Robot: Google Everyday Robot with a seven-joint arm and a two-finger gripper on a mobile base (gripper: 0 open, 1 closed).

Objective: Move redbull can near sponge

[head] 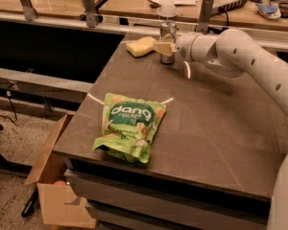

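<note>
The redbull can [167,34], slim and silver, stands upright at the far edge of the dark table [216,123], its base on or just above the surface. The pale yellow sponge [139,46] lies just left of it, with a small gap between them. My gripper [165,46] reaches in from the right on the white arm and is shut on the can's middle. One beige finger [162,47] shows in front of the can; the other is hidden behind it.
A green snack bag [130,125] lies near the table's front left corner. A cardboard box [55,195] sits on the floor below that corner. Metal posts [205,11] and a cluttered bench stand behind the table.
</note>
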